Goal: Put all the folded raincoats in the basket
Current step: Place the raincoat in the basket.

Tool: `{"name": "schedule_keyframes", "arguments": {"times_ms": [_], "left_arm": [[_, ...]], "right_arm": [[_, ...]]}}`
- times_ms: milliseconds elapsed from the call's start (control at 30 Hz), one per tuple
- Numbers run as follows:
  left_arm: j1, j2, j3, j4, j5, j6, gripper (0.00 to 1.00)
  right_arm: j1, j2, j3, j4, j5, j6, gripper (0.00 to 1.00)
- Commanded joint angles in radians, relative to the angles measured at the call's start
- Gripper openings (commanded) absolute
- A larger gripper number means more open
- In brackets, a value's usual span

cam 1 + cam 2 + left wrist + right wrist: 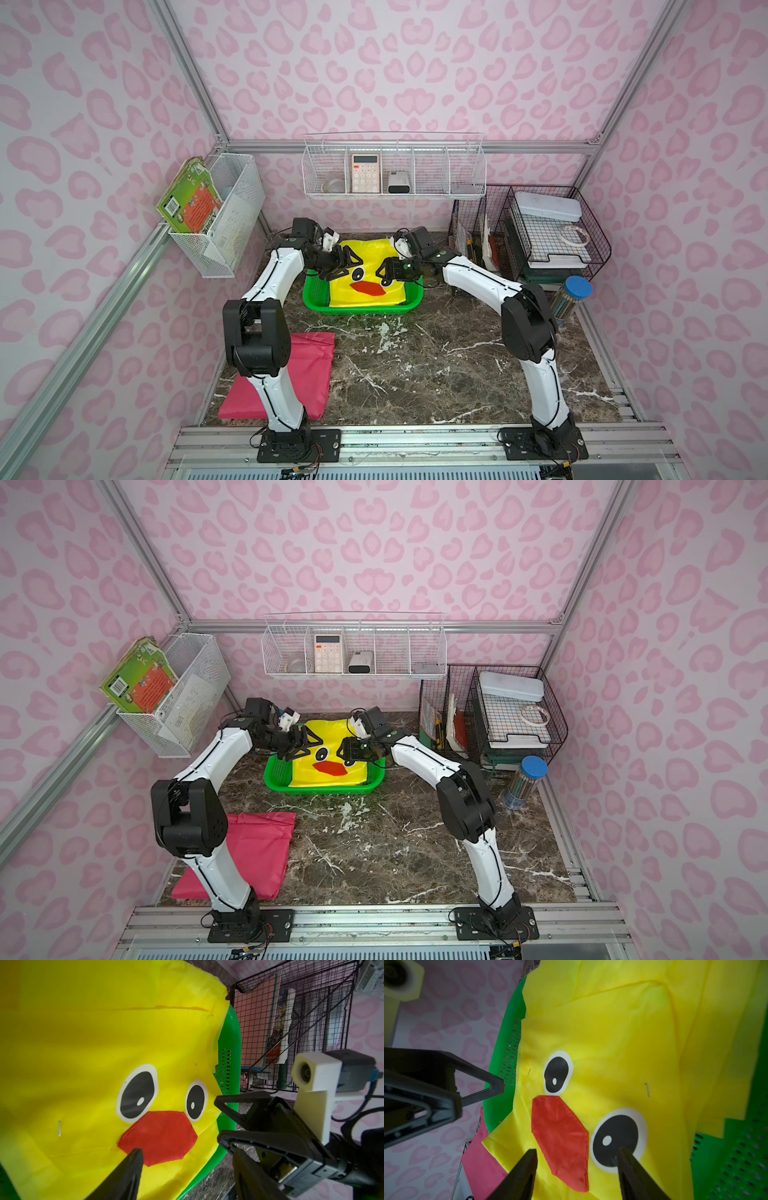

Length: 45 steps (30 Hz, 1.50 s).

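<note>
Raincoat: the yellow raincoat (370,300) lies folded in the green basket (316,296), duck face up, just below the middle of both top views.
Raincoat edges: the far edge runs past the back rim; the near edge reaches the front rim; a strip of bare basket floor shows on the picture's left.
Open room: the marble table (415,365) is bare across the centre and lower right.
Crowded sides: a pink cloth (309,365) sits lower left, partly behind the left arm (274,274); a black wire rack (540,232) stands at the right, near the basket's end, with a blue-lidded jar (573,293) below it.
Left arm pose: elbow raised, forearm reaching up-frame, left gripper (354,267) over the raincoat's left side.
Left jaws: spread wide, nothing between the fingers (133,1169).
Right arm pose: the right arm (478,278) mirrors it, right gripper (381,271) over the duck's right eye.
Right jaws: fingers (631,1169) well apart, holding nothing; contact with the fabric cannot be told.
Grippers: tips face each other, apart.
</note>
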<state>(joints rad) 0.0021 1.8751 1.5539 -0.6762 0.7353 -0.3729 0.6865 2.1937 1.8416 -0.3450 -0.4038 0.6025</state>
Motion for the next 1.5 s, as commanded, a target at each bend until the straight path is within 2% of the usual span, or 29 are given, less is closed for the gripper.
{"name": "schedule_keyframes", "arguments": {"times_ms": [0,267,567,1033,1167,1333,1467], "left_arm": [[0.0,0.039,-0.025,0.076,0.023,-0.049,0.73],[0.002,0.183,0.0,0.026,-0.042,-0.02,0.73],[0.015,0.254,0.008,-0.006,-0.083,0.006,0.73],[0.009,0.014,0.081,-0.048,-0.032,0.019,0.73],[0.0,-0.052,0.01,-0.017,-0.01,0.004,0.73],[-0.008,-0.125,-0.154,0.06,0.013,-0.021,0.73],[-0.01,-0.119,-0.224,0.086,0.012,-0.017,0.73]], "right_arm": [[0.004,0.036,0.01,0.008,-0.024,0.021,0.63],[0.004,0.115,0.029,0.001,-0.042,0.054,0.63],[0.013,0.101,0.027,-0.005,-0.042,0.048,0.63],[0.019,-0.057,0.006,-0.023,-0.035,-0.004,0.63],[0.034,-0.106,-0.073,0.012,-0.042,0.0,0.63],[0.053,-0.123,-0.18,0.074,-0.056,0.015,0.63],[0.05,-0.097,-0.207,0.093,-0.054,0.023,0.63]]}}
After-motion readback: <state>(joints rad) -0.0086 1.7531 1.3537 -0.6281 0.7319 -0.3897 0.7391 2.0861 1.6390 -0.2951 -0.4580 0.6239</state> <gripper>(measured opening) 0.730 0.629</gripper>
